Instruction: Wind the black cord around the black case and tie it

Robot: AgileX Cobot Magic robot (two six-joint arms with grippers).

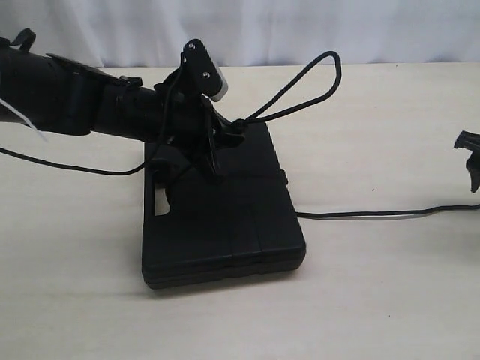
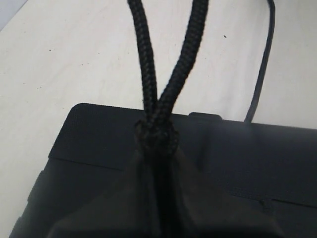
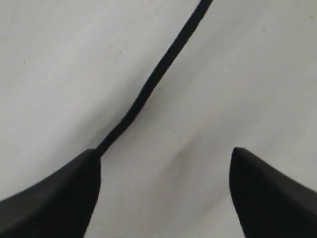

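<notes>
The black case (image 1: 225, 225) lies flat in the middle of the table, its slot handle on the left edge. My left gripper (image 1: 229, 135) hovers over the case's far edge, shut on the black cord (image 1: 300, 90), which rises in a loop to the right. In the left wrist view two strands of the cord (image 2: 168, 74) leave the closed fingertips (image 2: 157, 136) above the case (image 2: 99, 139). Another stretch of the cord (image 1: 375, 214) runs from the case's right side toward my right gripper (image 1: 471, 161). That gripper (image 3: 166, 151) is open above the table, the cord (image 3: 158, 74) passing by one finger.
The pale wooden table (image 1: 375, 300) extends all round the case. A white curtain (image 1: 300, 30) backs the far edge. A thin cable (image 1: 67, 165) of the left arm trails over the table on the left.
</notes>
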